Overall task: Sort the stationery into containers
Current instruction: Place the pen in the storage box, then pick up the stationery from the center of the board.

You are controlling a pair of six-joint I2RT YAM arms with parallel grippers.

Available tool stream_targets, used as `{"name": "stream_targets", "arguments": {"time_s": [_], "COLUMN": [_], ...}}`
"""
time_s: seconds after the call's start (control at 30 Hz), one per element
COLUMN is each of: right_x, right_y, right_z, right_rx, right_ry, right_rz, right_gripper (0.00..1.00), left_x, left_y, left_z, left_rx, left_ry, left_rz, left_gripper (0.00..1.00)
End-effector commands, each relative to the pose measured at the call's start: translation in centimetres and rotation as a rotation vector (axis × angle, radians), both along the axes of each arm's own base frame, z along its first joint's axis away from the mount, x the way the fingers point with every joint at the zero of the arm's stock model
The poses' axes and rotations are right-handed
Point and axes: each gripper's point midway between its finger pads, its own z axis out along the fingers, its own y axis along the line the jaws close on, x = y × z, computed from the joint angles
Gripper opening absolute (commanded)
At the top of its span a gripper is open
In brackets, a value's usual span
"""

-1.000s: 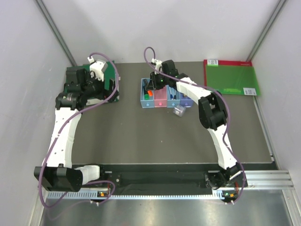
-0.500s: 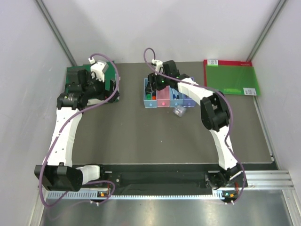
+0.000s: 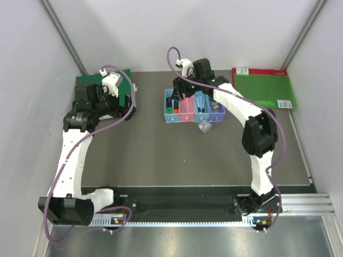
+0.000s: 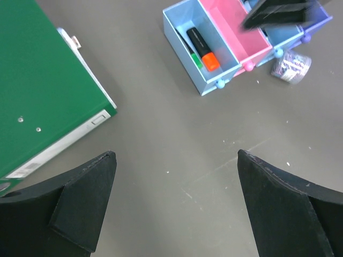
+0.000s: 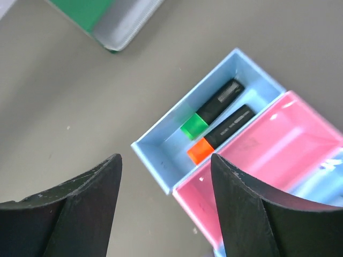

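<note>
The right gripper (image 5: 165, 160) has been spread and lifted off the leftmost light blue tray (image 5: 155, 155), where the green-capped highlighter (image 5: 211, 110) and orange-capped highlighter (image 5: 222, 134) are now laid: 2 items sorted. The left gripper (image 4: 175, 158) is held spread.

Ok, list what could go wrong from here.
1. The right jaws hang open over the light blue tray holding the green-capped highlighter and orange-capped highlighter. A careless retreat might clip its wall and shift the trays.
2. The clip box lies on the table close to their front. Reaching for it could nudge them.
</note>
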Motion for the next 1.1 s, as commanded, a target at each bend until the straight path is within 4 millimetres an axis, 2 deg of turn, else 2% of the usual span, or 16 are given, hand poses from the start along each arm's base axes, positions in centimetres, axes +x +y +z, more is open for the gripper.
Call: {"name": "stream_targets", "arguments": {"time_s": [0.0,0.03,0.1,0.13,0.17,0.2,0.23,0.27,0.33,0.37,0.43,0.47,0.57,0.67,0.93,1.07], "right_x": [-3.1,-4.6,-6.2,-7.6,-8.9,-9.6,-10.3,-11.4,-12.7,-13.5,-14.3,-14.6,-15.1,-14.7,-11.9,-11.3], "right_y": [-3.0,-4.4,-6.6,-7.9,-9.5,-10.5,-11.6,-12.7,-13.6,-14.1,-14.5,-14.7,-15.0,-15.1,-15.7,-15.9], "right_z": [7.7,7.2,4.2,4.0,1.1,0.1,0.7,-1.5,-1.5,-2.8,-3.1,-4.0,-5.5,-6.7,-9.5,-10.3], "right_rx": [-0.091,-0.148,-0.282,-0.326,-0.393,-0.437,-0.448,-0.486,-0.499,-0.511,-0.511,-0.514,-0.522,-0.521,-0.52,-0.511], "right_ry": [-0.223,-0.194,-0.181,-0.176,-0.131,-0.15,-0.181,-0.161,-0.184,-0.165,-0.168,-0.156,-0.14,-0.14,-0.132,-0.122], "right_rz": [0.114,0.136,0.195,0.213,0.229,0.262,0.254,0.276,0.29,0.304,0.306,0.309,0.311,0.299,0.234,0.221], "right_gripper": [0.66,0.66,0.66,0.67,0.68,0.68,0.69,0.69,0.7,0.7,0.7,0.7,0.7,0.7,0.68,0.68], "left_x": [0.2,0.2,-0.3,-0.3,-0.5,-0.4,-0.3,-0.3,-0.1,-0.2,-0.2,-0.2,-0.3,-0.3,-0.7,-0.5], "left_y": [-0.4,-0.5,-1.1,-1.3,-1.5,-1.5,-1.4,-1.3,-1.1,-1.1,-1.1,-1.1,-1.1,-1.0,-0.8,-0.8], "left_z": [0.6,0.3,-0.3,-0.7,-1.0,-1.3,-1.5,-1.6,-1.8,-1.8,-1.5,-1.3,-0.2,0.7,2.0,2.5], "left_rx": [0.001,0.016,0.024,0.045,0.046,0.053,0.059,0.065,0.083,0.088,0.096,0.098,0.1,0.103,0.108,0.112], "left_ry": [-0.067,-0.069,-0.06,-0.065,-0.062,-0.057,-0.058,-0.055,-0.047,-0.045,-0.049,-0.054,-0.071,-0.08,-0.085,-0.086], "left_rz": [-0.046,-0.066,-0.133,-0.166,-0.187,-0.196,-0.198,-0.197,-0.197,-0.202,-0.207,-0.207,-0.205,-0.199,-0.191,-0.189], "left_gripper": [0.99,0.99,0.99,0.99,0.99,0.99,0.99,0.99,0.99,0.99,0.99,0.99,0.99,0.99,0.99,0.99]}}
